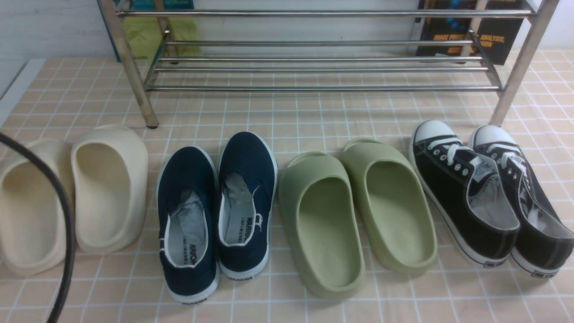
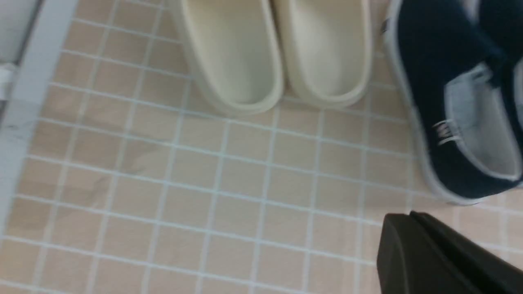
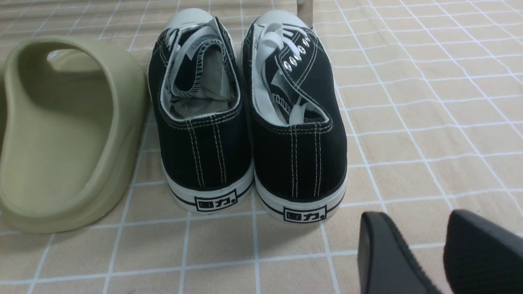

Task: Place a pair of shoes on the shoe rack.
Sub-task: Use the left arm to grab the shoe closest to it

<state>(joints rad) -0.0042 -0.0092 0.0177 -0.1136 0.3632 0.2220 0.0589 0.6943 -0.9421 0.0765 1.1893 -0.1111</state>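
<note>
"WARRIOR" is printed on the white heel soles of the navy slip-on shoes [image 1: 249, 161], and partly again on their insoles. The black sneakers [image 3: 204, 151] carry "回力" on their heel patches. A dark book [image 1: 502, 27] behind the shoe rack [image 1: 314, 88] reads "IMAGE PROC… ANALYSIS" in orange.

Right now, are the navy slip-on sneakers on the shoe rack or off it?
Off. Both navy slip-on sneakers stand on the tiled floor before the shoe rack, between cream slides and green slides.
</note>
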